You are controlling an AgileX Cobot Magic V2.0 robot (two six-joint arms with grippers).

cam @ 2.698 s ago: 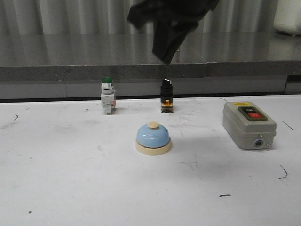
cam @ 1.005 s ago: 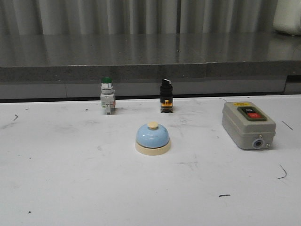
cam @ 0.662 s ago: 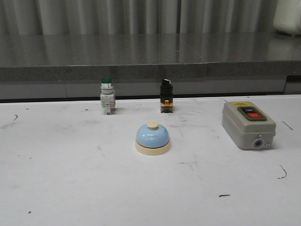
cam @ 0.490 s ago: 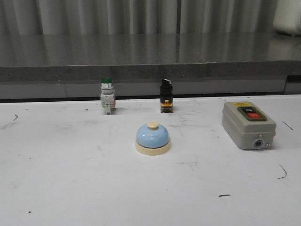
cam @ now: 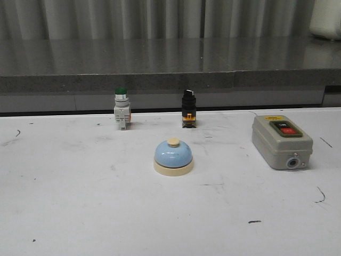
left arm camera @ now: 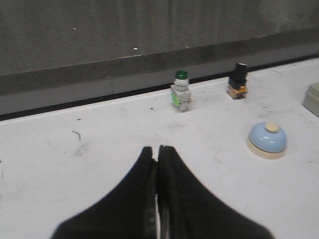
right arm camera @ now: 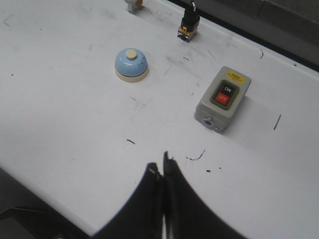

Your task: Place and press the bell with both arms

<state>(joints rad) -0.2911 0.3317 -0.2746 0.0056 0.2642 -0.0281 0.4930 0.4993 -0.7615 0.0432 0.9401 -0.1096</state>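
The bell (cam: 173, 157), a light blue dome with a cream base ring and cream knob, stands upright on the white table near its middle. It also shows in the left wrist view (left arm camera: 267, 140) and in the right wrist view (right arm camera: 131, 64). My left gripper (left arm camera: 156, 149) is shut and empty, held above the table well away from the bell. My right gripper (right arm camera: 162, 167) is shut and empty, high above the table's front edge, far from the bell. Neither gripper shows in the front view.
A grey switch box (cam: 281, 141) with red and black buttons lies to the right of the bell. A green-capped push button (cam: 121, 108) and a black selector switch (cam: 188, 108) stand behind it. A dark ledge (cam: 160, 80) runs along the table's far edge.
A dark gripper that hung at the top of the front view 2.7 s ago has left that view. The bell and the other things have not moved.
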